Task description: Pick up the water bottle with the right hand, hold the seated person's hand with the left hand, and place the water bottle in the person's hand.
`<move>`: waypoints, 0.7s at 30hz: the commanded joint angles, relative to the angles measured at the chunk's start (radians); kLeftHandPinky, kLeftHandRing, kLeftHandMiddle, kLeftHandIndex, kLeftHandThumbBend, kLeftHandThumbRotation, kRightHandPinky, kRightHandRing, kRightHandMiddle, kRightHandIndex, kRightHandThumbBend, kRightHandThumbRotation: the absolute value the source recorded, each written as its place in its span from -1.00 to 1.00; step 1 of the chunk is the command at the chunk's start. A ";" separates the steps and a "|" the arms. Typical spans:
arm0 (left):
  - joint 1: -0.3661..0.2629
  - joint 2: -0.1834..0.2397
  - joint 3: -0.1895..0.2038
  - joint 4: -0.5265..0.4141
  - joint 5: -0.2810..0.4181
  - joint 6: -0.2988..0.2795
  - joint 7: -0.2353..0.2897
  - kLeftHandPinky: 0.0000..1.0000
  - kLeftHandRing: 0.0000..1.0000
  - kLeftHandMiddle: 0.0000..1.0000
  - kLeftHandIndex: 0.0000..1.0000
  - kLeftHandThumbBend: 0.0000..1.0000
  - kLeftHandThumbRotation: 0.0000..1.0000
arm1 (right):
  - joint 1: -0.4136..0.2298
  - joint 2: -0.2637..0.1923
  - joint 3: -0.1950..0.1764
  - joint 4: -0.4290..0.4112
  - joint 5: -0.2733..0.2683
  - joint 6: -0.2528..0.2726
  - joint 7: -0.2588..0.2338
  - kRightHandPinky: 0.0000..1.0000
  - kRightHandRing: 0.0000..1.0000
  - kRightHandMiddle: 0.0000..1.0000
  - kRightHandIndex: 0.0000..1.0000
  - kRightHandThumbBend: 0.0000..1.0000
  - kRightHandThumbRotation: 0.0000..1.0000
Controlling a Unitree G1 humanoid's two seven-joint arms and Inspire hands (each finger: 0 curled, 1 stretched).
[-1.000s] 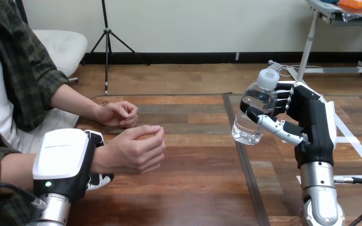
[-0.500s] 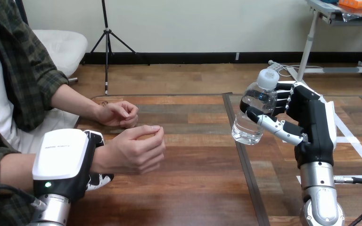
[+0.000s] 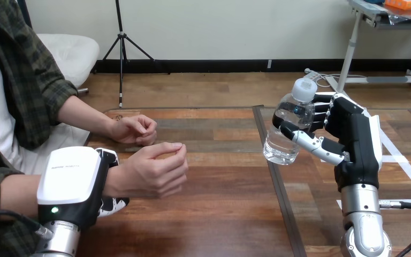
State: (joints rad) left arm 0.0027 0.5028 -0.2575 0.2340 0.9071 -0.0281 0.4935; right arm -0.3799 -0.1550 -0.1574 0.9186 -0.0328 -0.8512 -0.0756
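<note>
A clear water bottle (image 3: 289, 126) with a white cap is lifted off the table at the right, tilted a little. My right hand (image 3: 353, 142) is shut on it, thumb across its front and fingers behind. At the lower left my left hand (image 3: 72, 182) wraps the person's wrist (image 3: 112, 179), with its fingers curled above and below it. The person's held hand (image 3: 152, 170) is loosely curled with fingertips together, just above the table. It lies well to the left of the bottle.
The person's other hand (image 3: 134, 130) rests as a loose fist on the wooden table (image 3: 219, 214) further back at the left. A dark seam (image 3: 274, 176) runs front to back down the table between the two sides.
</note>
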 commanded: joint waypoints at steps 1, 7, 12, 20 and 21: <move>-0.056 0.001 0.009 -0.021 0.005 0.000 0.015 -0.52 -0.47 -0.40 -0.40 0.65 -1.00 | -0.073 0.001 -0.005 -0.045 0.019 -0.028 0.001 -0.25 -0.14 -0.02 0.05 0.44 -1.00; -0.054 -0.001 0.009 -0.020 0.002 0.002 0.009 -0.52 -0.47 -0.41 -0.40 0.64 -1.00 | -0.071 0.002 -0.005 -0.046 0.019 -0.027 0.000 -0.24 -0.14 -0.02 0.05 0.44 -1.00; -0.054 -0.002 0.009 -0.021 0.003 0.005 0.006 -0.52 -0.47 -0.40 -0.40 0.65 -1.00 | -0.069 0.000 -0.004 -0.048 0.012 -0.026 -0.007 -0.25 -0.14 -0.02 0.05 0.43 -1.00; -0.053 0.002 0.007 -0.028 0.009 0.010 0.002 -0.51 -0.47 -0.40 -0.40 0.67 -1.00 | -0.065 0.000 -0.005 -0.056 0.011 -0.023 -0.009 -0.25 -0.14 -0.03 0.05 0.44 -1.00; -0.053 0.002 0.007 -0.029 0.010 0.011 0.001 -0.51 -0.47 -0.40 -0.40 0.67 -1.00 | -0.064 0.000 -0.005 -0.057 0.011 -0.023 -0.009 -0.25 -0.14 -0.03 0.05 0.44 -1.00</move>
State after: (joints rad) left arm 0.0027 0.5010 -0.2575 0.2339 0.9100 -0.0200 0.4916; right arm -0.3799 -0.1550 -0.1574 0.9186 -0.0351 -0.8511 -0.0781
